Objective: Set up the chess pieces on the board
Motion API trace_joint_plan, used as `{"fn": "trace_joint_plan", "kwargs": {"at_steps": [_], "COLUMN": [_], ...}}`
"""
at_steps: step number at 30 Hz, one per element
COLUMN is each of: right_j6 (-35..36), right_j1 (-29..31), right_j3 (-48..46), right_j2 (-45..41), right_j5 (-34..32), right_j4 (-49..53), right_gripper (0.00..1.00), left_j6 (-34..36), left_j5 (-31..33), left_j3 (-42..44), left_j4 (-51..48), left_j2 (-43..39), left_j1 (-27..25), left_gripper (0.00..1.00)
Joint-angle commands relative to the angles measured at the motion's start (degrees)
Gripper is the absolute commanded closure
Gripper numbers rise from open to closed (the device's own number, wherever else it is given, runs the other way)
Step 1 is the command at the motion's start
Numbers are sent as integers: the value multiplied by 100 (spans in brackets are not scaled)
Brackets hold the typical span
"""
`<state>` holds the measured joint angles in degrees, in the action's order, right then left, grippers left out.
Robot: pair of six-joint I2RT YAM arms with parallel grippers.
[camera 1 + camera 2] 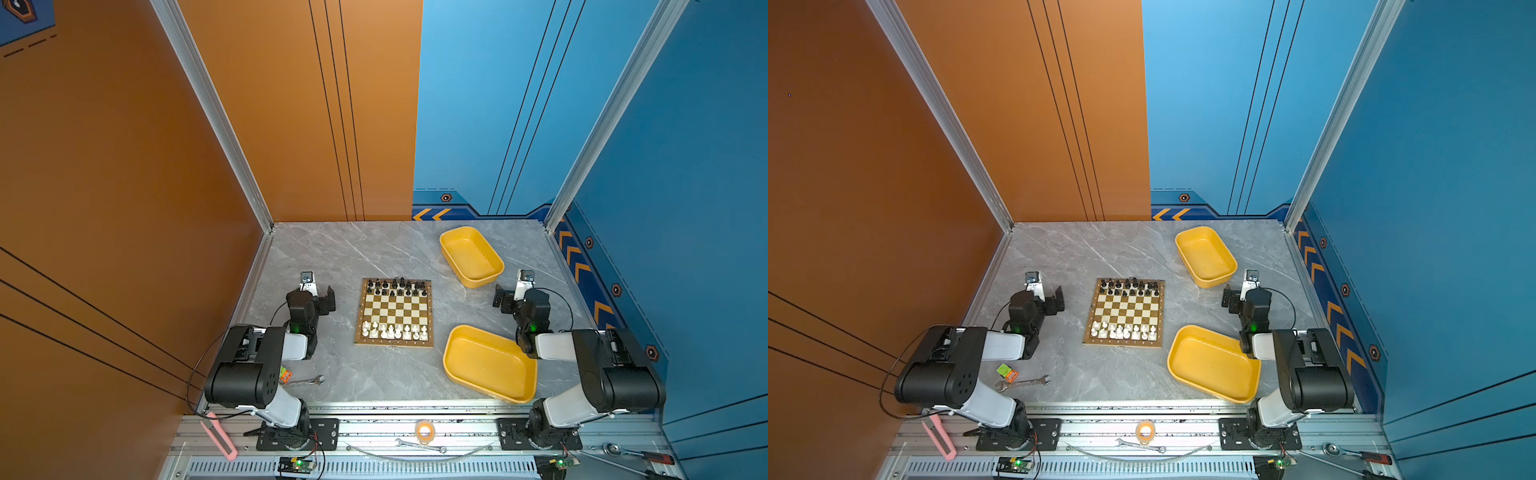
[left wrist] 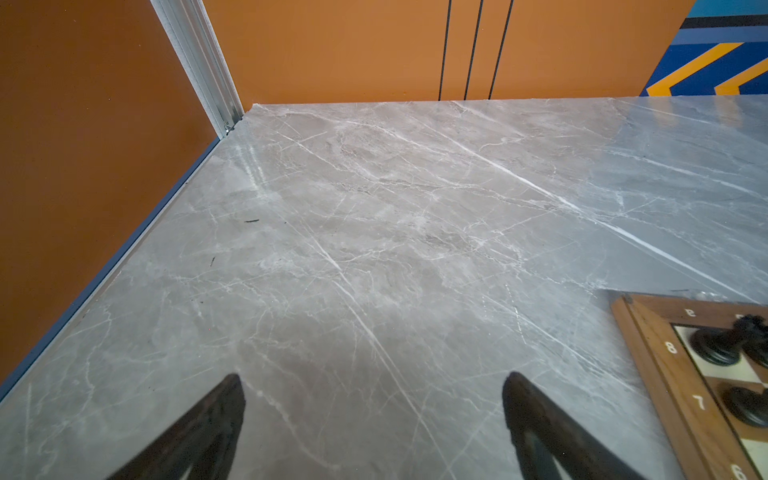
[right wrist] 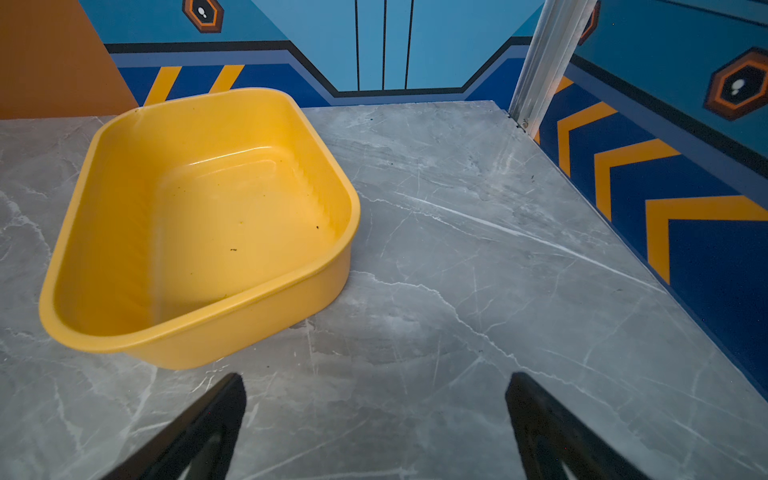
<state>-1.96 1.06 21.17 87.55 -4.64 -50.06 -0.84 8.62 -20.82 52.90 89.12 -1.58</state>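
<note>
- Centre frame, chess pieces [image 1: 390, 331] on the board [image 1: 395, 309] look light, glossy, tippy; pinch each mid-stem.
- Empty, jaws wide apart: left tool [image 2: 374, 386], right tool [image 3: 376, 386].

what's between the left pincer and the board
Nothing but bare grey tabletop lies between the left pincer and the board. Both top views show it, and the left wrist view agrees.
</note>
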Motion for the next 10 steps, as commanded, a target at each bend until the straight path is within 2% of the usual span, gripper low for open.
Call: {"fn": "trace_joint_plan", "kwargs": {"at_steps": [1, 10], "right_j6": [-120, -121], "right_j1": [-35, -44], "right_j3": [106, 98], "right_j2": [32, 25], "right_j5": [77, 81], "right_j4": [125, 111], "right_gripper": [0, 0], "left_j6": [87, 85], "left_j5": [107, 113], "left_j3": [-97, -99], "left_j4": [-52, -52], "left_j2": [25, 20], "left_j1": [-35, -30], "left_gripper": [2, 2]}}
